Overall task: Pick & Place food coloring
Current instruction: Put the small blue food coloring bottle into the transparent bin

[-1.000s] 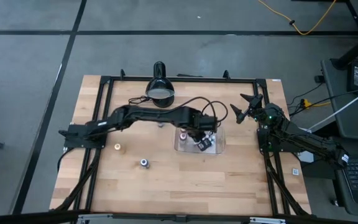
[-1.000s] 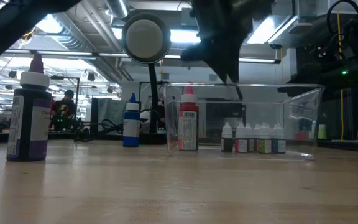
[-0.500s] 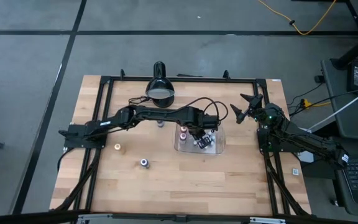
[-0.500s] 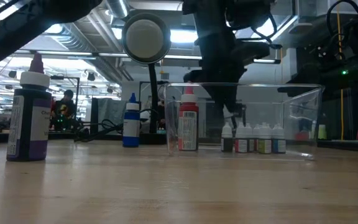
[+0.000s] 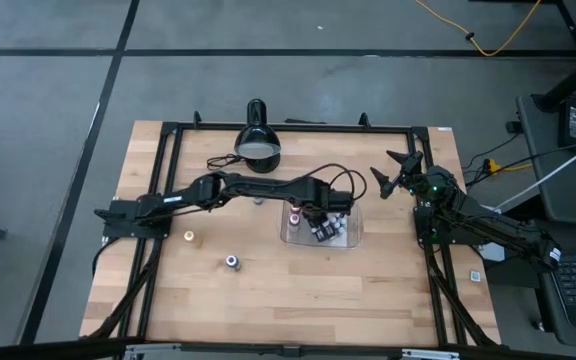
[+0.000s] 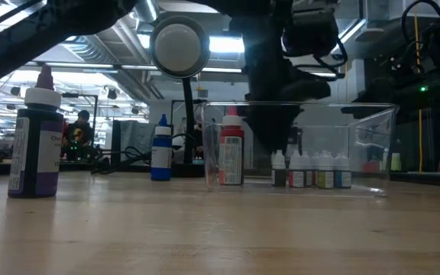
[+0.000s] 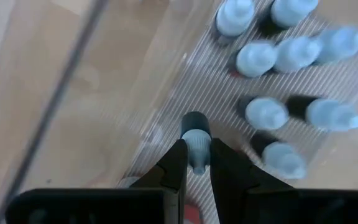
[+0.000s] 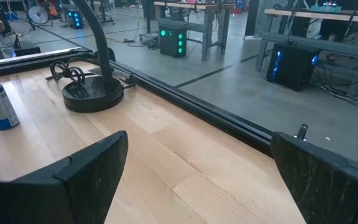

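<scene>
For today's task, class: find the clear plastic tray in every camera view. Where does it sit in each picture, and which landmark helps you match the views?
High view: the clear tray lies right of centre, under the left gripper.
Low view: the tray stands right of centre on the table.
Left wrist view: the tray's ribbed floor fills the middle, small bottles on it.
Right wrist view: not in it.
Shared landmark: the cluster of small bottles inside the tray.

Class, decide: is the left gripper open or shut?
Shut. In the left wrist view the left gripper pinches a tiny pale-capped food coloring bottle above the clear rectangular plastic tray.
</scene>
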Action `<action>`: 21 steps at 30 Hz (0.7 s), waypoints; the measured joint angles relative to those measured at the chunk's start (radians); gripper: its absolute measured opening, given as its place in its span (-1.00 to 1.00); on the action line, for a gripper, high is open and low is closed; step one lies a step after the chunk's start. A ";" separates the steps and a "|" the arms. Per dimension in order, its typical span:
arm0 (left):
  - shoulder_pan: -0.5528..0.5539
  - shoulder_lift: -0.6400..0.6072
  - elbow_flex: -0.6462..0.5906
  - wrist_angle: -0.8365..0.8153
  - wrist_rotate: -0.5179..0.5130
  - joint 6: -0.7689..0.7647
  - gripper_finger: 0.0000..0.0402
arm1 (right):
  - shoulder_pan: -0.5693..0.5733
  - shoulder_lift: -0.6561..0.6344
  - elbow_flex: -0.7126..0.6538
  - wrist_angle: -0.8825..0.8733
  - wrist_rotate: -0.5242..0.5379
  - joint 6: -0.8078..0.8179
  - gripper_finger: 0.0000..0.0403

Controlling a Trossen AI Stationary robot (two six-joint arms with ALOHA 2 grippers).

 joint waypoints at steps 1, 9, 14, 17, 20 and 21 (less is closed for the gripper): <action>0.000 0.002 0.000 -0.010 0.002 0.008 -0.78 | 0.000 0.000 0.000 0.000 0.000 -0.001 0.96; -0.002 0.010 0.001 -0.009 -0.013 0.058 -0.78 | 0.000 0.000 0.000 0.000 0.000 0.000 0.96; -0.002 0.010 0.001 -0.010 -0.012 0.087 -0.77 | 0.000 0.000 0.000 0.000 0.000 0.000 0.96; -0.002 0.010 0.001 -0.010 -0.003 0.090 -0.70 | 0.000 0.000 0.000 0.000 0.000 -0.001 0.96; -0.002 0.010 0.000 -0.011 0.004 0.090 -0.58 | 0.000 0.000 0.000 0.000 0.000 0.000 0.96; -0.002 0.010 0.000 -0.011 0.001 0.090 -0.53 | 0.000 0.000 0.000 0.000 0.000 -0.001 0.96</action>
